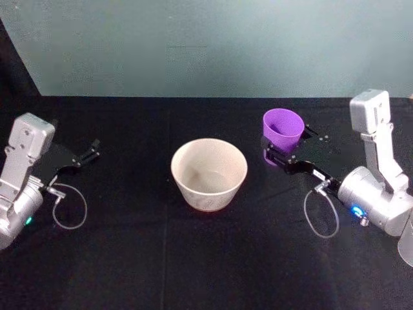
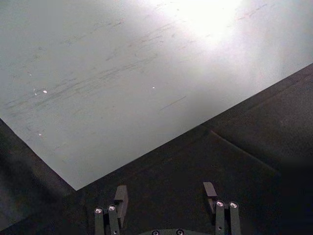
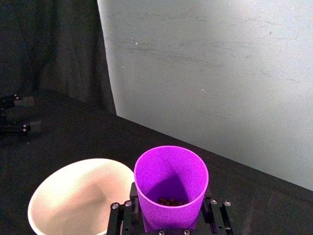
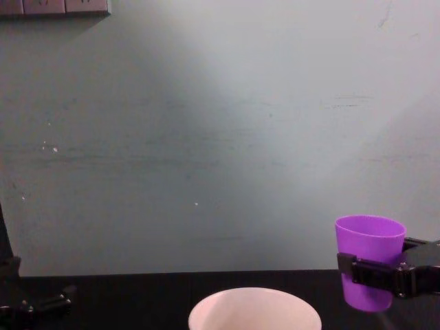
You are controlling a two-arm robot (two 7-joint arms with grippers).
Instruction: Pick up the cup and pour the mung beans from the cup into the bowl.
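Right gripper (image 1: pixel 290 147) clamped on cup (image 1: pixel 282 128). Cup upright, looks lifted off surface (image 1: pixel 193 265), just right of bowl (image 1: pixel 209 188), not over it. Few mung beans (image 3: pixel 170 200) at cup bottom. Left gripper (image 1: pixel 89 155) parked far left, fingers apart, empty. Advice: bring cup lip over bowl centre first, then roll wrist slowly. Avoid rim contact. Likely needs steep tilt to empty.

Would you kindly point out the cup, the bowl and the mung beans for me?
cup (image 1: pixel 282 126), head view, on its inner wall, above the right tool (image 1: pixel 288 143) clamping it.
bowl (image 1: pixel 210 187), head view, on its outer front wall.
mung beans (image 3: pixel 171 200), right wrist view, on the pile at the cup's bottom.
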